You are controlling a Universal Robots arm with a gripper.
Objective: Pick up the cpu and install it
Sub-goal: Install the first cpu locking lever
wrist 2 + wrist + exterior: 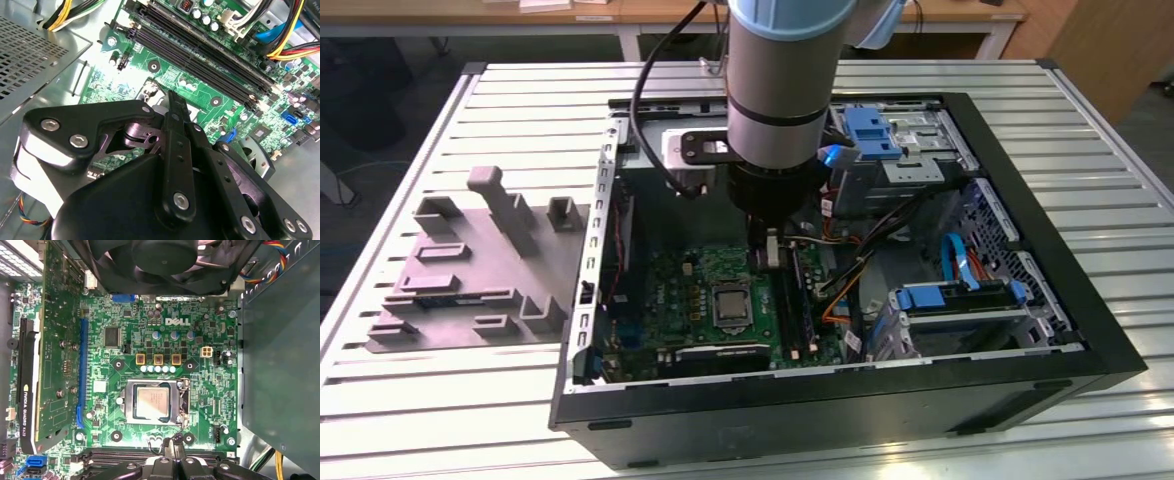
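cpu: silvery square lying flat inside its socket frame on the green motherboard, in the first wrist view.
gripper: fingers pressed together, holding nothing, hovering just above the memory slots beside the socket.
stage: chip looks seated.
care: judge it level and fully inside the frame; avoid sideways force on it.

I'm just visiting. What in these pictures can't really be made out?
- Second wrist view: the gripper and its black body cover most of the socket, hiding what lies in it.
- Exterior view: the arm blocks part of the case behind it; the chip is too small to judge how it sits.
- First wrist view: the fan is cut off by the picture's edge; whether the chip is clamped is unclear.
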